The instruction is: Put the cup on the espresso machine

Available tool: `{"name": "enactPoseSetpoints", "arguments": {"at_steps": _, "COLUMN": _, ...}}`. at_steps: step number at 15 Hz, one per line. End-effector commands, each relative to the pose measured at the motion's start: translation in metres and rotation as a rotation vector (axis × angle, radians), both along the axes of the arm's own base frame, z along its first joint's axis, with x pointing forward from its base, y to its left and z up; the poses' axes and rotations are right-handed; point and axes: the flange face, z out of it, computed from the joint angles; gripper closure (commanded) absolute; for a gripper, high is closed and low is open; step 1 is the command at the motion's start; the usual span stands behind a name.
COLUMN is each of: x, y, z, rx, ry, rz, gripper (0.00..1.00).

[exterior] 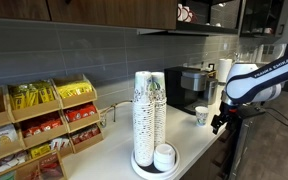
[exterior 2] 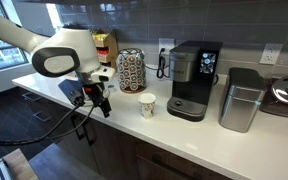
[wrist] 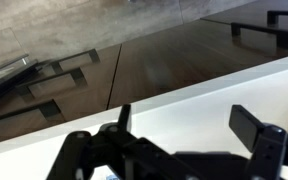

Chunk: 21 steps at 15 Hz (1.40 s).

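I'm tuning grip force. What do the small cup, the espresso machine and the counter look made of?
The cup: thin white paper, matte, with faint dark print. The espresso machine: apparently black plastic with silvery, metal-look panels, slightly glossy. The counter: smooth white slab with a soft sheen; laminate or stone, cannot tell.

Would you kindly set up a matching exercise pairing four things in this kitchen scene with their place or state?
Things:
1. the cup
2. the espresso machine
3. the end effector
4. the cup stacks

Place or state:
A. open, holding nothing
B. tall, next to a stack of lids
C. black and silver, against the back wall
D. small, upright on the counter, untouched

Pairs: 1-D, 2-C, 3-A, 4-B.
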Motion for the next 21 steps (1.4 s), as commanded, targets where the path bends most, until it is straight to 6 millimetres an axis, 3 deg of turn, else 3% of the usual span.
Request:
{"name": "enactPoseSetpoints", "arguments": {"at_steps": 1, "x": 0.002, "y": -0.013, "z": -0.026, "rx": -0.012, "ry": -0.107, "rz": 0.025, "gripper": 0.0}}
{"name": "enactPoseSetpoints", "arguments": {"at_steps": 7, "x": 0.009, "y": -0.025, "z": -0.043, "rx": -0.065, "ry": -0.351, "rz": -0.029, "gripper": 0.0}}
{"name": "enactPoseSetpoints", "arguments": {"at_steps": 10, "x": 0.012, "y": -0.028, "z": -0.037, "rx": -0.087, "ry": -0.44, "rz": -0.089, "gripper": 0.0}}
{"name": "enactPoseSetpoints", "arguments": {"at_steps": 17, "x": 0.015, "y": -0.03, "z": -0.034, "rx": -0.105, "ry": -0.449, "rz": -0.077, "gripper": 0.0}}
{"name": "enactPoseSetpoints", "arguments": {"at_steps": 21, "x": 0.022, "y": -0.034, "z": -0.022, "rx": -0.105, "ry": -0.496, "rz": -0.086, "gripper": 0.0}}
